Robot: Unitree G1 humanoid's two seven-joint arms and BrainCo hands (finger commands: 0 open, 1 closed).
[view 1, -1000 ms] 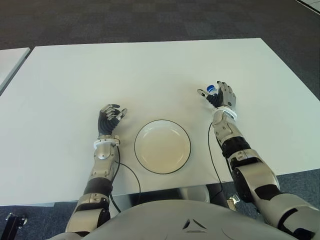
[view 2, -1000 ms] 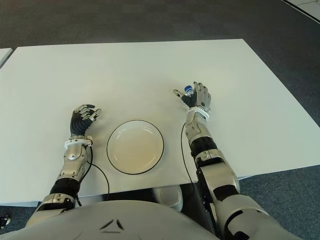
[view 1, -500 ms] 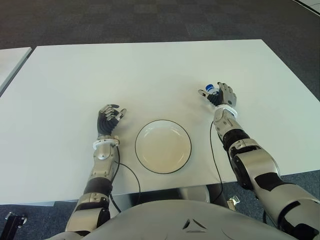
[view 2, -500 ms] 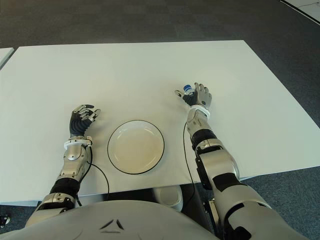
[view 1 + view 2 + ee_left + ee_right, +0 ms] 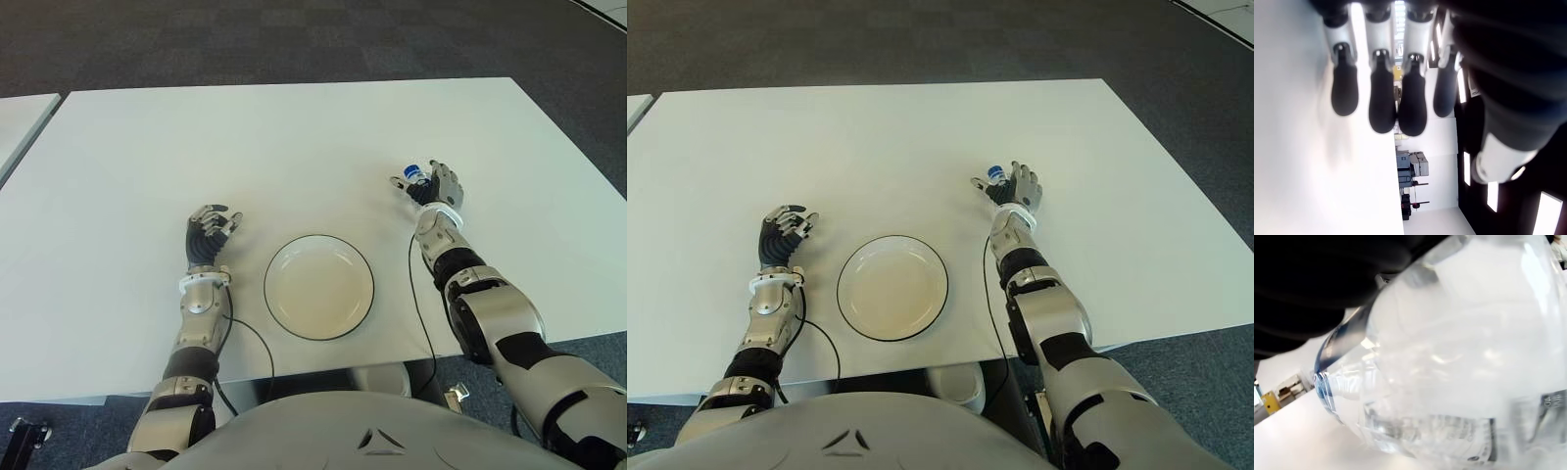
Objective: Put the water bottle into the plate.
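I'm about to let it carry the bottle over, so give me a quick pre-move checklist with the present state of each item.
1. Right hand around the water bottle: not yet, the fingers are still open, though the bottle fills the right wrist view, close against the palm.
2. Grip firm enough to lift: cannot tell, finger contact is not clearly visible.
3. Plate free to receive it: ok, nothing lies in it.
4. Path from bottle to plate across the table: ok, nothing lies between them.
5. Left hand out of the way: ok, it shows on the plate's left, apart from it, holding nothing.
6. Bottle in the plate: not ok, not yet done.
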